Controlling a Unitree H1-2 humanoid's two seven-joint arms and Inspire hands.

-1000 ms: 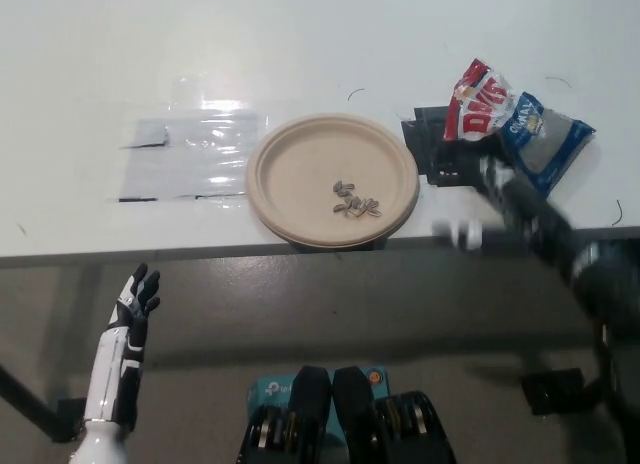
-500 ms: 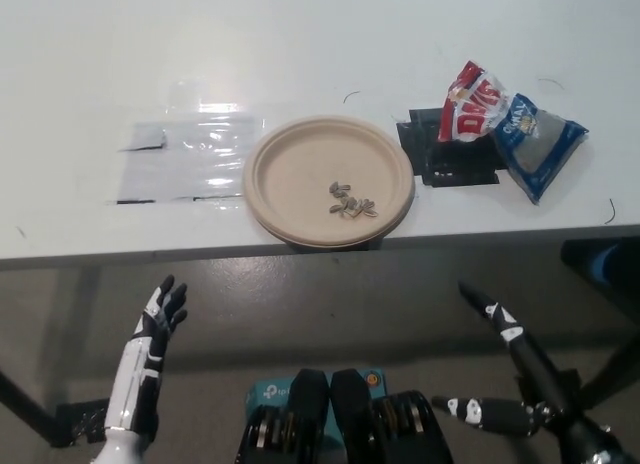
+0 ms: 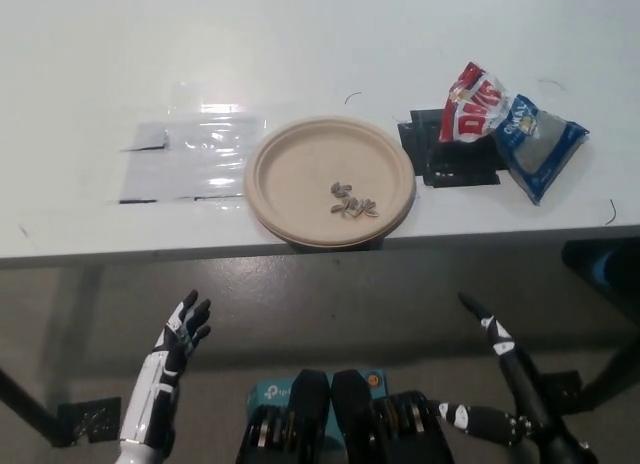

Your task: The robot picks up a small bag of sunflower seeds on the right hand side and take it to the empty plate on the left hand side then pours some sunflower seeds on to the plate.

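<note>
Two hands sit low in the head view, both below the near edge of the white table and neither holding anything. The white left hand is at the lower left, raised with its dark-tipped fingers spread apart and pointing up toward the table — open and empty. The black right hand is at the lower right, also open, with one long finger reaching up and left and another stretched out sideways near the bottom; nothing lies between them.

On the table, the tan paper plate rests near the front edge, roughly in the middle of the view. A small cluster of sunflower seeds lies on it, right of its centre and toward the near rim. The bag of sunflower seeds — red and white at its upper left, blue at its lower right — lies flat on the table well to the right of the plate, apart from both hands. Its left part overlaps a patch of black tape stuck to the tabletop between bag and plate.

Left of the plate, just beside its rim, a sheet of clear shiny plastic lies flat, catching a glare.
</note>
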